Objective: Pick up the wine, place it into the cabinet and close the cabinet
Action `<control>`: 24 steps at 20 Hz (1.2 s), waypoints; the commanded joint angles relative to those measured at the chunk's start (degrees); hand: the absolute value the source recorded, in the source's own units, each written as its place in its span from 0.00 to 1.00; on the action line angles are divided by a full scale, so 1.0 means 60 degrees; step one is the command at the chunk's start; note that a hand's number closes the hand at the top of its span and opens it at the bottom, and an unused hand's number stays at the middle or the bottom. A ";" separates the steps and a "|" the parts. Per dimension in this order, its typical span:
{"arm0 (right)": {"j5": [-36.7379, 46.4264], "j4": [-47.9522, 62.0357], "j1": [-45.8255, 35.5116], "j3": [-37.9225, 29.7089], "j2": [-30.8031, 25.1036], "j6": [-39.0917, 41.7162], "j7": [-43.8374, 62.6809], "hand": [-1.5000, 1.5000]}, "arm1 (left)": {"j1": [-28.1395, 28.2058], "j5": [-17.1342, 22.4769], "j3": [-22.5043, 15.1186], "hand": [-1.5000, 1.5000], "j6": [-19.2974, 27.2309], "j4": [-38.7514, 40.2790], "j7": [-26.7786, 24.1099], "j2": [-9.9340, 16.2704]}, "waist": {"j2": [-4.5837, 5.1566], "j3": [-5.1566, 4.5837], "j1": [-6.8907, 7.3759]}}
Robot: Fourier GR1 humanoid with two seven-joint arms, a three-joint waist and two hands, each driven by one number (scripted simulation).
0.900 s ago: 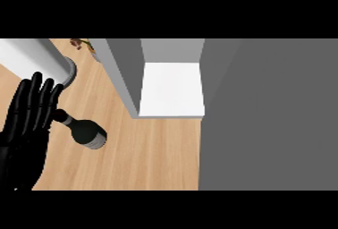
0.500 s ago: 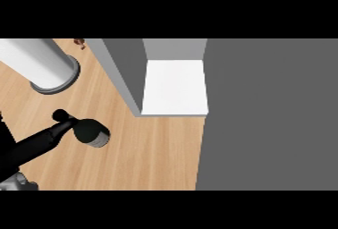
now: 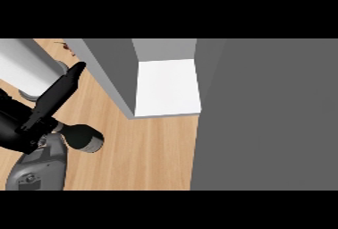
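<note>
A: Which step is this?
B: The pick-up. The wine [image 3: 82, 137] lies on the table [image 3: 145, 152], below the open cabinet [image 3: 166, 87].
A: Grasped?
B: Seemingly not: the left robot hand [image 3: 56, 96] is outstretched above it and must curl round the bottle.
</note>
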 commanded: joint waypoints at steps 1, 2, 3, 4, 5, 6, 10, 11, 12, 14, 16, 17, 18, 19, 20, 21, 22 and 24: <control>-0.0459 -0.0572 0.0131 0.0000 -0.0188 0.0079 0.0576 0.00 | -0.1486 -0.1789 -0.0770 0.00 0.1794 0.1301 0.1402 -0.0023 | -0.0036 0.0011 -0.0027; -0.0423 -0.0705 -0.0061 0.0345 0.0063 -0.0158 0.0831 0.00 | -0.2002 -0.1935 -0.0821 0.00 0.1996 0.1887 0.1698 -0.0024 | -0.0017 -0.0003 -0.0029; -0.0575 -0.0822 -0.0296 -0.0018 -0.0109 -0.0193 0.1035 0.00 | -0.2194 -0.2266 -0.0946 0.00 0.2165 0.1988 0.2177 -0.0023 | -0.0041 -0.0003 0.0085; -0.0627 -0.0999 0.0005 0.0107 -0.0120 -0.0141 0.1045 0.00 | -0.2537 -0.2517 -0.1010 0.00 0.2225 0.2232 0.2642 -0.0022 | -0.0063 -0.0002 0.0078; -0.0675 -0.1273 0.0138 0.0075 -0.0189 -0.0235 0.1306 0.00 | -0.2917 -0.2908 -0.0738 0.00 0.2217 0.2653 0.2765 -0.0021 | -0.0060 -0.0002 0.0004; -0.0763 -0.1271 0.0203 -0.0127 -0.0272 -0.0176 0.1238 0.00 | -0.2977 -0.3337 -0.0848 0.00 0.2069 0.2443 0.3287 -0.0020 | -0.0100 0.0006 0.0134; -0.0745 -0.1622 0.0061 0.0179 -0.0146 -0.0473 0.1733 0.00 | -0.3759 -0.4435 -0.0986 0.00 0.1914 0.2845 0.4572 -0.0019 | -0.0105 -0.0001 0.0142; -0.0828 -0.1748 0.0208 -0.0091 -0.0344 -0.0401 0.1816 0.00 | -0.3527 -0.4930 -0.1151 0.00 0.1848 0.2672 0.5118 -0.0019 | -0.0125 -0.0003 0.0239; -0.0689 -0.1379 0.0061 0.0190 -0.0095 -0.0342 0.1437 0.00 | -0.3925 -0.5064 -0.1195 0.00 0.2151 0.3220 0.5181 -0.0020 | -0.0058 0.0004 0.0054; -0.0648 -0.1569 -0.0357 -0.0036 -0.0115 -0.0695 0.1902 0.00 | -0.4312 -0.5624 -0.1036 0.00 0.1542 0.3020 0.6083 -0.0021 | -0.0080 -0.0015 0.0236; -0.0886 -0.1842 -0.0057 0.0066 -0.0262 -0.0531 0.2086 0.00 | -0.4225 -0.6498 -0.1249 0.00 0.1319 0.2764 0.6761 -0.0023 | -0.0135 -0.0004 0.0180; -0.0641 -0.1683 0.0070 0.0221 -0.0170 -0.0479 0.1821 0.00 | -0.4356 -0.6668 -0.1348 0.00 0.1317 0.2909 0.7110 -0.0024 | -0.0120 0.0000 0.0060; -0.0728 -0.1601 -0.0164 0.0141 -0.0196 -0.0503 0.1911 0.00 | -0.4422 -0.7124 -0.1440 0.00 0.1351 0.3000 0.7423 -0.0024 | -0.0096 -0.0005 0.0091; -0.0783 -0.1952 -0.0114 0.0061 -0.0294 -0.0584 0.2164 0.00 | -0.4505 -0.7601 -0.1336 0.00 0.0724 0.2583 0.7828 -0.0025 | -0.0147 -0.0010 0.0203; -0.0905 -0.1887 -0.0181 -0.0002 -0.0225 -0.0624 0.2120 0.00 | -0.4401 -0.8000 -0.1576 0.00 0.0624 0.2297 0.8235 -0.0025 | -0.0158 -0.0008 0.0231; -0.0799 -0.1624 0.0060 0.0030 -0.0198 -0.0430 0.1748 0.00 | -0.4782 -0.8385 -0.1394 0.00 0.0455 0.2575 0.8698 -0.0025 | -0.0105 -0.0010 0.0215; -0.0976 -0.1924 -0.0355 -0.0055 -0.0352 -0.0608 0.2362 0.00 | -0.4845 -0.8718 -0.1563 0.00 0.0113 0.2296 0.8970 -0.0025 | -0.0136 -0.0016 0.0220; -0.0837 -0.2286 -0.0213 0.0109 -0.0250 -0.0787 0.2477 0.00 | -0.4975 -0.9519 -0.1542 0.00 -0.0399 0.2042 0.9802 -0.0024 | -0.0147 -0.0025 0.0235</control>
